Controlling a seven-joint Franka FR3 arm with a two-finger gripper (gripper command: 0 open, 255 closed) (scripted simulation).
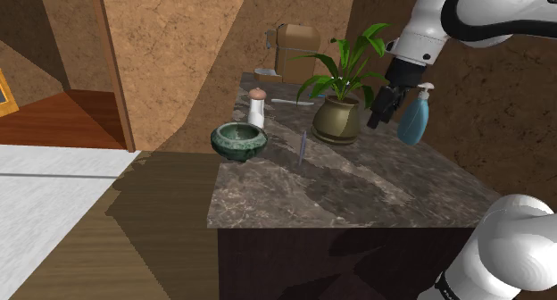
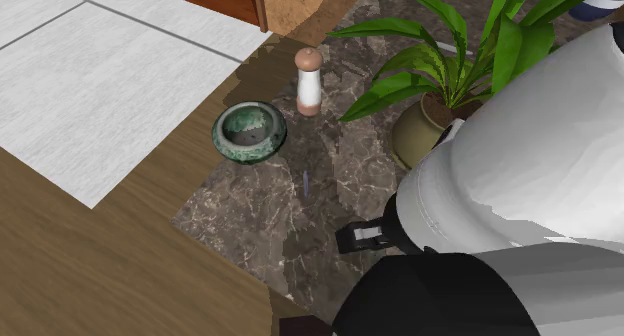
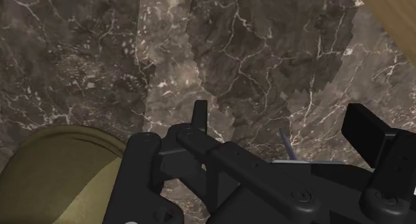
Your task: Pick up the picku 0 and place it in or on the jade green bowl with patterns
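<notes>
A thin grey-blue pick [image 1: 302, 148] lies on the dark marble counter [image 1: 357, 187], a short way to the shoulder view's right of the patterned jade green bowl [image 1: 238, 139]. The second exterior view has the pick [image 2: 305, 181] below and right of the bowl [image 2: 249, 131]. My black gripper [image 1: 382, 111] hangs high above the counter, in front of the potted plant and well to the right of the pick. In the wrist view the fingers [image 3: 200, 113] stand apart with nothing clasped, and the slim pick [image 3: 287, 144] shows far below, between them.
A white pepper mill with a brown cap [image 1: 256, 108] stands just behind the bowl. A leafy plant in an olive pot [image 1: 337, 118] and a blue soap dispenser [image 1: 413, 117] stand at the back right. A brown box-like appliance [image 1: 295, 48] sits at the far end.
</notes>
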